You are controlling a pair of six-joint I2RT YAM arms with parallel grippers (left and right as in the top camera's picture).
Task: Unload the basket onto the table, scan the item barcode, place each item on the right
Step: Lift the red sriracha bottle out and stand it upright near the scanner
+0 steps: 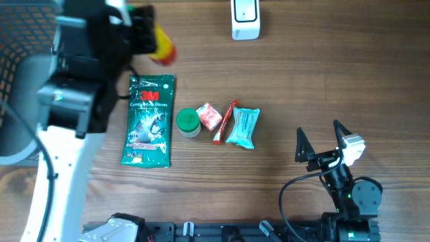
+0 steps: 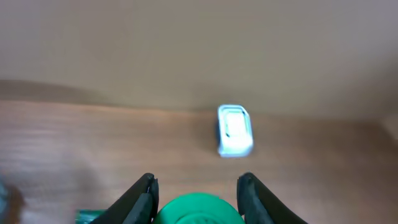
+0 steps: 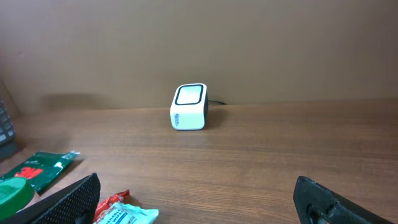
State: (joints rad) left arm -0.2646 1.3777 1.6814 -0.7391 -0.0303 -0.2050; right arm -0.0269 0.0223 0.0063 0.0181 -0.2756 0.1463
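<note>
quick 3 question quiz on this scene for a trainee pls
1. True or false: the green-lidded jar lies between the glove pack and the red-and-white packet.
2. Which one holds something? A left tool B right tool C neither
3. Fill in: in the left wrist view, the held thing looks ____ in colour.
Key: 1 true; 2 A; 3 green.

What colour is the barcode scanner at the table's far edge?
The barcode scanner is white, with a black-framed window on its face; the right wrist view shows it best.
</note>
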